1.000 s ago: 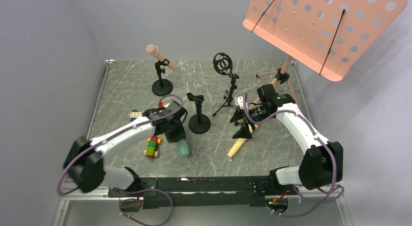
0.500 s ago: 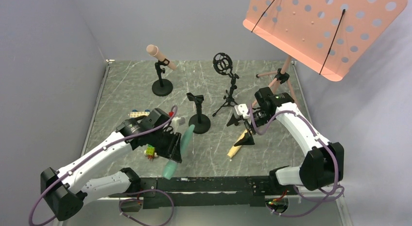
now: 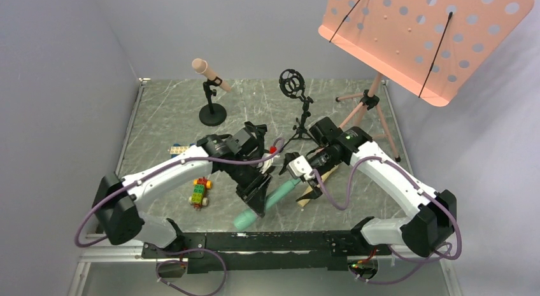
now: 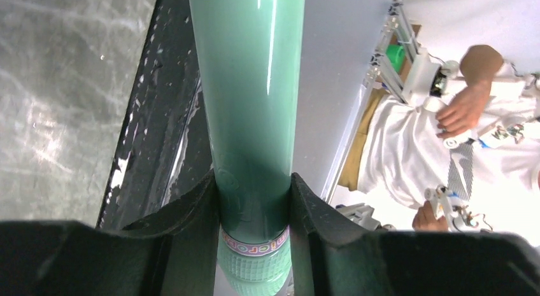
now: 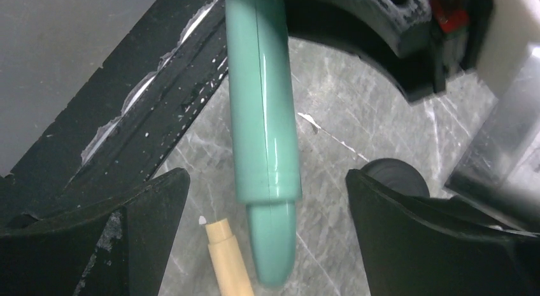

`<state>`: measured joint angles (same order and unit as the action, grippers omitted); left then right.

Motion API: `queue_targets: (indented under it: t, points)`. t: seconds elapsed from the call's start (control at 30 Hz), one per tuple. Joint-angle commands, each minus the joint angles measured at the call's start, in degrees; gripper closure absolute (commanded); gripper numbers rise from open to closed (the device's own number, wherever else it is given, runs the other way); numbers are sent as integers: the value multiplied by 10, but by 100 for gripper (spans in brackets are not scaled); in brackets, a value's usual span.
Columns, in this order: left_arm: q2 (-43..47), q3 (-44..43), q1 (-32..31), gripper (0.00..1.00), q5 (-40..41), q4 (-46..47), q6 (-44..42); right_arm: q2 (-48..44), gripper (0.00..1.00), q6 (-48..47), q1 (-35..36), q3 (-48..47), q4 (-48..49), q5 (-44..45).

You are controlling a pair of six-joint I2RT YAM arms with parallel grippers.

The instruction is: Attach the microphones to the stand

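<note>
My left gripper [image 3: 255, 195] is shut on the teal-green microphone [image 3: 267, 202] near its head and holds it slanted above the table [image 3: 159, 118]. In the left wrist view the teal microphone [image 4: 251, 105] is clamped between both fingers of the left gripper [image 4: 253, 207]. My right gripper [image 3: 297, 173] is open, and its fingers stand apart on either side of the teal microphone's [image 5: 261, 118] tail end without touching it. The pale yellow microphone [image 3: 312, 193] lies on the table below. The salmon-pink microphone [image 3: 207, 71] sits in the back-left stand [image 3: 212, 112]. An empty clip stand [image 3: 257, 128] is half hidden behind my left arm.
A tripod stand with a round shock mount [image 3: 293, 84] stands at the back centre. A pink music stand [image 3: 420, 35] towers at the back right. Toy block cars [image 3: 199, 193] lie on either side of my left arm. A dark round stand base [image 5: 395, 175] shows by my right finger.
My left arm lifted the teal microphone off the table and swung it right toward the centre. My right gripper left the yellow microphone, opened wide and moved left around the teal one's tail.
</note>
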<state>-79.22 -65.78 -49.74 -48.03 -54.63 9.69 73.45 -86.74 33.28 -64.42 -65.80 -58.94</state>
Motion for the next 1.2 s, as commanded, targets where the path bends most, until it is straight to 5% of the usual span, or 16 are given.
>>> queue_targets:
  t: [0.0, 0.17, 0.43, 0.67, 0.93, 1.03, 1.1, 1.17]
  points:
    - [-35, -67, -2, 100, -92, -6, -60, -20, 1, 9, 35, -2, 30, 27]
    - [-70, -108, -2, 100, -90, -23, -70, -12, 7, 45, 69, 16, 49, 30]
    - [-68, -97, 12, 100, -69, 6, -45, -27, 30, 113, 75, 27, 90, 32]
    - [-11, -34, 33, 100, -83, 77, -12, -57, 19, 142, -1, 57, 113, -95]
    - [-20, -39, 34, 95, -94, 104, 6, -26, 56, 106, 12, 35, 75, -74]
    - [-24, -42, 36, 92, -99, 104, 4, -25, 81, 98, 14, 37, 69, -68]
    - [-22, -39, 39, 87, -97, 110, 5, -29, 100, 92, 13, 40, 65, -66]
    - [-12, -33, 43, 72, -97, 124, 9, -38, 100, 98, 13, 46, 72, -65]
